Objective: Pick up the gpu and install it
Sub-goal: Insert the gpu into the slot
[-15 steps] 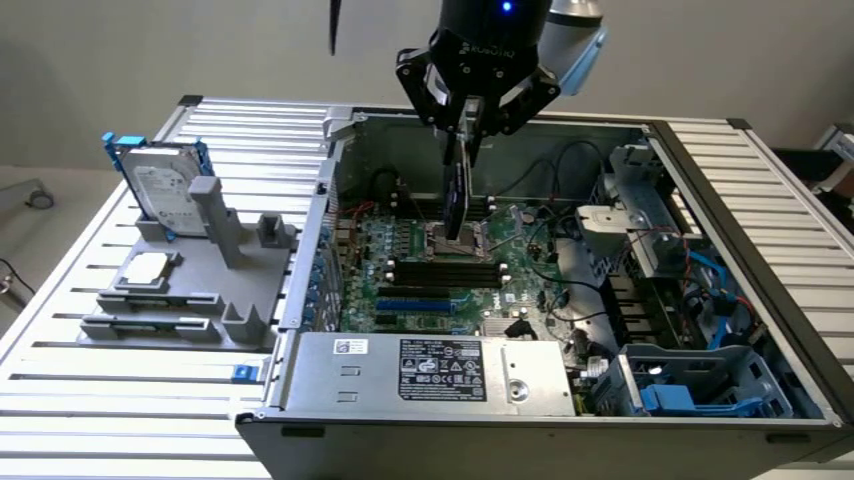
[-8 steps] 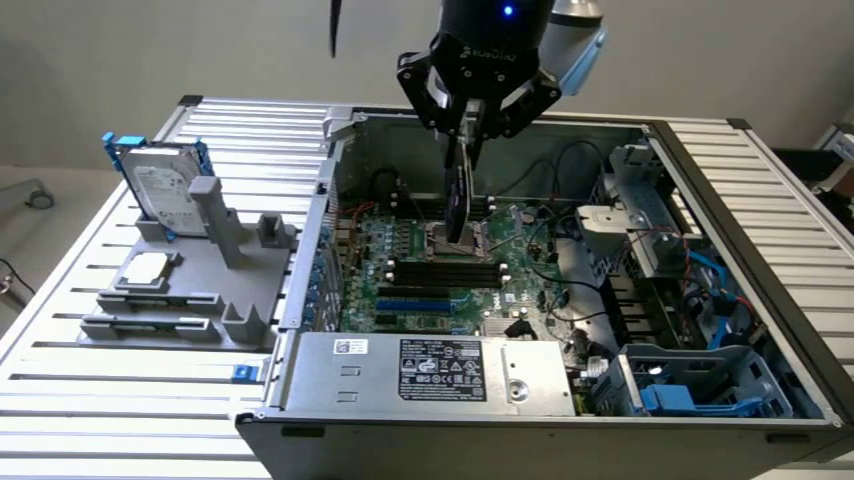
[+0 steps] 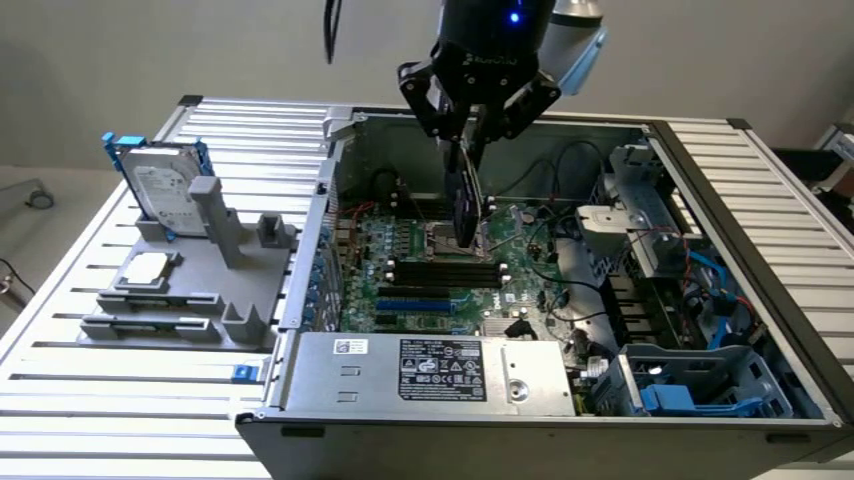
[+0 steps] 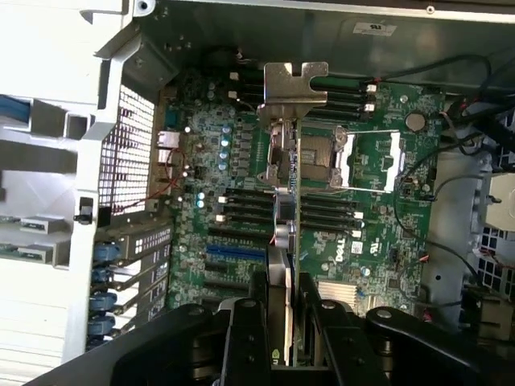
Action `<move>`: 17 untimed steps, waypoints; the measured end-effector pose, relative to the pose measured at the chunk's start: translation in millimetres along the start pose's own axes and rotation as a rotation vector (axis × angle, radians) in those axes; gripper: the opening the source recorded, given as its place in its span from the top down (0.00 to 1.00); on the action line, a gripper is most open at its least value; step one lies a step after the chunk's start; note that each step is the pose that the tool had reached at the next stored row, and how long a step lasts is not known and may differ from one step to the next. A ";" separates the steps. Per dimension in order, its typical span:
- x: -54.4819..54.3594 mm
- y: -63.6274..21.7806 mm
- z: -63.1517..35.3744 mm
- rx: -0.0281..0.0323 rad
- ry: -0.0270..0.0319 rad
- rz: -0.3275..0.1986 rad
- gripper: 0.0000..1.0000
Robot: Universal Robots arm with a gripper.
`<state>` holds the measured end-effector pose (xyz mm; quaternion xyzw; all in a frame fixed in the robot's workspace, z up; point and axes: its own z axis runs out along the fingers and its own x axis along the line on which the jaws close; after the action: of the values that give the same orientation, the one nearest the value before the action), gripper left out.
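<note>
The gripper is black: a glossy drum-shaped body that splits into two jointed fingers with round pivot pins. Pale lettering runs across the body, too small to read. Above the gripper, a small blue light glows on the black housing. On the exterior view's right of the gripper is a silver-grey joint with a light blue cap. On its left hangs a thin black cable. In the wrist view the fingers are matte black with rounded knuckles.

One gpu, one hard drive — one case.
</note>
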<state>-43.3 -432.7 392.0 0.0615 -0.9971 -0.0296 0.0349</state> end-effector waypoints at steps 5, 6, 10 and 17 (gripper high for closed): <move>-0.2 -0.2 3.0 0.0062 0.0033 -0.090 0.73; -0.2 -0.2 3.8 0.0075 0.0046 -0.109 0.73; -0.5 -0.4 6.9 0.0121 0.0091 -0.181 0.73; -0.8 -0.8 12.5 0.0203 0.0171 -0.308 0.73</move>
<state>-43.3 -432.7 379.4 0.2143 -0.9757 -0.0240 0.0379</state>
